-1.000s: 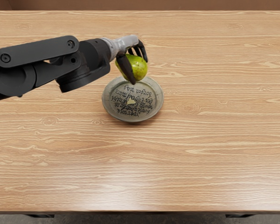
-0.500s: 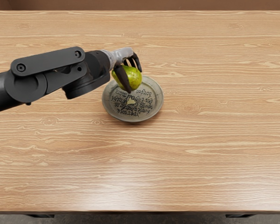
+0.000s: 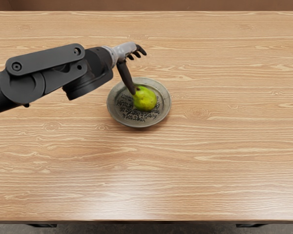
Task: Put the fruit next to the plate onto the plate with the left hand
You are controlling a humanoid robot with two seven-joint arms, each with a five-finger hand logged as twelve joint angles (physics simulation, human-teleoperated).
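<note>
"Light brown wood-grain table (image 3: 224, 161) fills most of the view. What is the biggest thing there?"

"The bulky black left arm (image 3: 44, 73). It comes in from the left edge and reaches toward the middle of the table's far half."

"And below its end?"

"A round grey plate with dark writing on its face (image 3: 118, 113), flat on the wood. The yellow-green pear (image 3: 145, 98) lies inside the rim, a little right of the plate's middle."

"Does the left hand (image 3: 123, 50) hold the fruit?"

"No. The grey-wristed hand hovers by the plate's far left rim. Its four dark fingers (image 3: 138, 50) are spread and stretched out to the right. They sit higher in the picture than the pear and clear of it, with bare wood showing between."

"The thumb?"

"The dark thumb (image 3: 126, 77) points down toward the plate, apart from the other four. Its tip ends right at the pear's left side. Whether it touches the skin or only overlaps it in this view, I cannot tell. Nothing is pinched."
</note>
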